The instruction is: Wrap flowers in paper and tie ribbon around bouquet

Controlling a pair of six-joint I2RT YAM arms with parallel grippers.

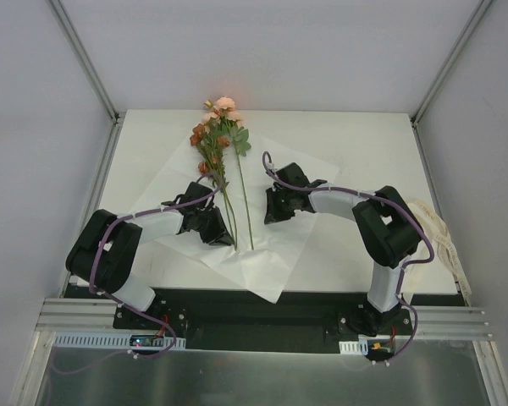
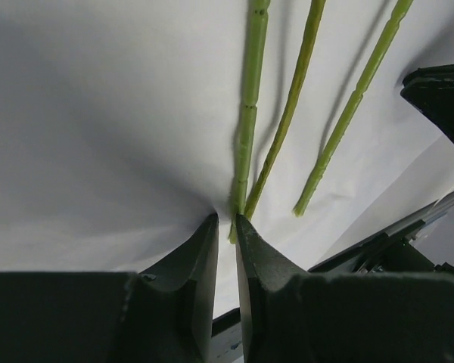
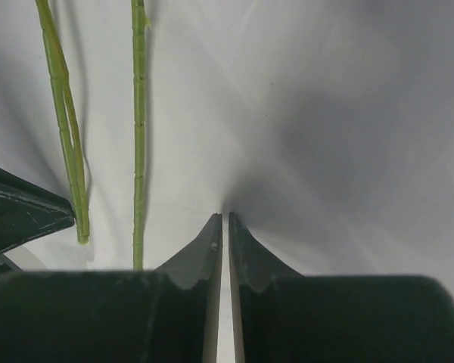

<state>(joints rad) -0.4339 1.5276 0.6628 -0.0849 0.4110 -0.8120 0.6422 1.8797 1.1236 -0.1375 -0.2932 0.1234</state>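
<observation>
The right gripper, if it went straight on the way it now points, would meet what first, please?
The thin white paper sheet: the right gripper seems to pinch a pucker of it. Thin green flower stems lie left of that line.

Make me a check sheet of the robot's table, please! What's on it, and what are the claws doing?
Surface: white table, flat.
Job's things: paper spread cornerwise; flowers lying on it, blooms past its far edge; ribbon at the table's right edge.
Clutter: nothing seen.
Grippers: left gripper nearly shut over the paper at the stem ends; right gripper shut on a pinch of paper right of the stems.
Cables: purple cables looped behind each gripper.
Surroundings: white walls; metal rail at the near edge.
</observation>
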